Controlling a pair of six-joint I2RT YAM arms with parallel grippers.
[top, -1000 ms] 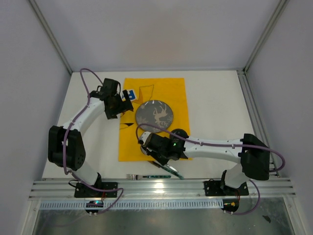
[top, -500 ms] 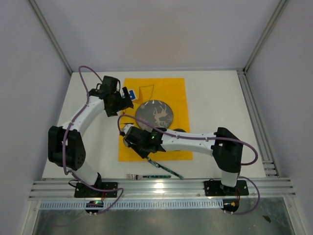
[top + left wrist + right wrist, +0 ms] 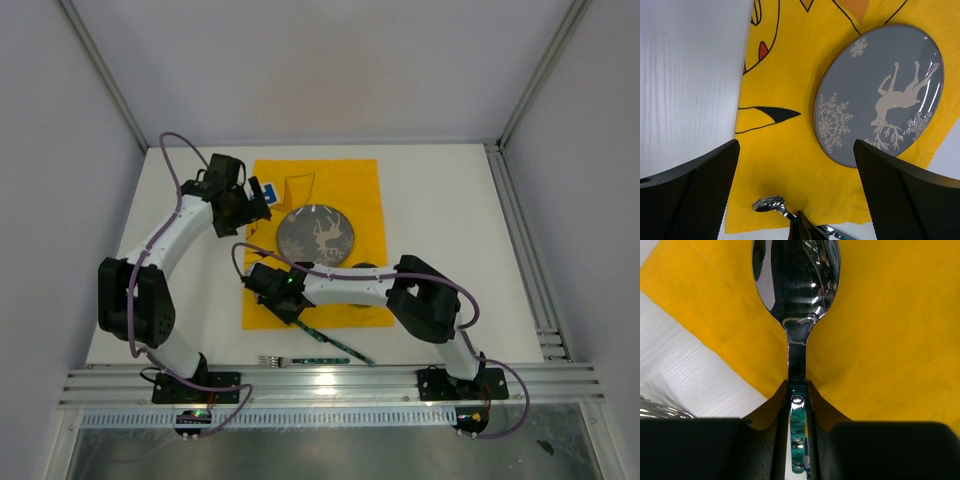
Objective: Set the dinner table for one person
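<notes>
Counter (image 3: 440,210) carries yellow cloth (image 3: 350,185) and reindeer plate (image 3: 315,233). Step: spoon placement. My right tool (image 3: 797,390) is clenched on the spoon (image 3: 796,285); left tool (image 3: 796,155) released. Next, probably: let go of spoon, move away.

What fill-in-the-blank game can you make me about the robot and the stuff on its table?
1. The spoon in the right hand has a ____ handle.
2. The grey plate sits on the ____ cloth.
3. The left hand is ____ and holds nothing.
4. The fork lies on the ____ table, off the cloth.
Missing words: green, yellow, open, white.
</notes>
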